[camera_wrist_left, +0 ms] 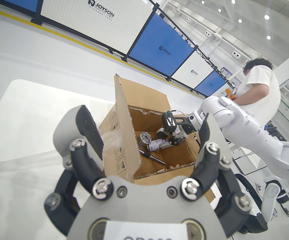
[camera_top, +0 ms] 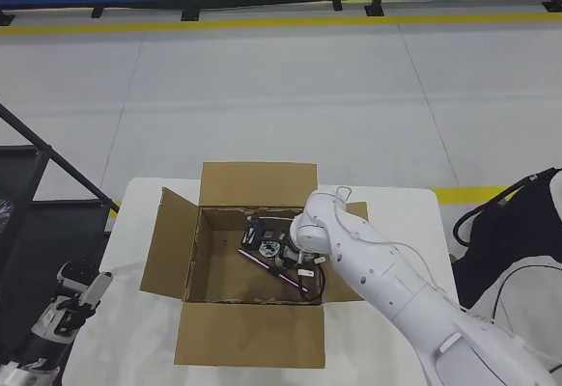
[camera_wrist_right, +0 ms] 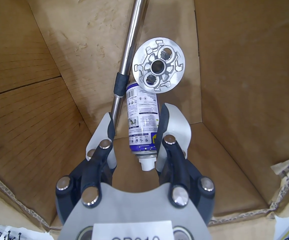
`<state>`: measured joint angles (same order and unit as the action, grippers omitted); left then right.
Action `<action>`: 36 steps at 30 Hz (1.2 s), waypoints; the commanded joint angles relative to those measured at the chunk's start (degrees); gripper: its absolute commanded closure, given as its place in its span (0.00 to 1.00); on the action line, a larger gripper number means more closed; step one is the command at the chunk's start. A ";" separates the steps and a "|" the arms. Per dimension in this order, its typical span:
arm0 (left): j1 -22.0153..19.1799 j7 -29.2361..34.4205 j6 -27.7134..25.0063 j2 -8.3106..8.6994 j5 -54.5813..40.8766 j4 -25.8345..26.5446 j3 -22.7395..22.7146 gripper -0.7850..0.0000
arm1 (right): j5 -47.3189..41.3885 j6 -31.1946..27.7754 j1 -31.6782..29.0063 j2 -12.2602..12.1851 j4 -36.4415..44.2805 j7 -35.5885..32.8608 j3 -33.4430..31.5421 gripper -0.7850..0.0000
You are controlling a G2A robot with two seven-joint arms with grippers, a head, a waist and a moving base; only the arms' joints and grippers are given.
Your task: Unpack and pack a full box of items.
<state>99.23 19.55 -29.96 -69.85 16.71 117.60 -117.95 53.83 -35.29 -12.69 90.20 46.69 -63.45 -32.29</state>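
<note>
Inside box [camera_top: 247, 333], right gripper [camera_wrist_right: 137, 118] open astride can [camera_wrist_right: 140, 101]; left gripper [camera_wrist_left: 144, 123] open. Tube [camera_wrist_right: 132, 33], disc [camera_wrist_right: 158, 66] also inside: unpacking judged unfinished.

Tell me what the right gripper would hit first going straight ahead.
The right gripper would likely meet the spray can, lying on the box floor between its open fingers; depth unclear.

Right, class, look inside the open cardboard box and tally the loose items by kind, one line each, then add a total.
Metal rod: 1
Spray can: 1
Metal disc: 1
Total: 3
</note>
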 commanded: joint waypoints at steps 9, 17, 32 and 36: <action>0.00 0.00 0.00 0.00 0.00 0.00 0.00 0.00 | 2.35 -0.98 -2.54 -2.97 10.92 3.39 -5.19 0.52; 0.00 0.00 0.00 0.00 0.00 0.00 0.00 0.00 | 1.33 -7.13 -13.37 -8.69 30.03 6.45 -17.54 0.00; -0.05 0.38 2.08 0.16 1.90 -1.51 -0.83 0.00 | -4.33 -9.76 -19.88 -11.10 36.11 10.04 -25.39 0.00; 0.04 0.86 2.30 0.15 0.35 -1.71 -0.28 0.00 | -5.11 -9.63 -20.45 -11.09 35.85 10.80 -24.99 0.00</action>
<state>99.18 19.94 -27.89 -69.68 18.56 116.09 -118.73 49.38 -45.00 -32.69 79.10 82.78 -53.25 -57.61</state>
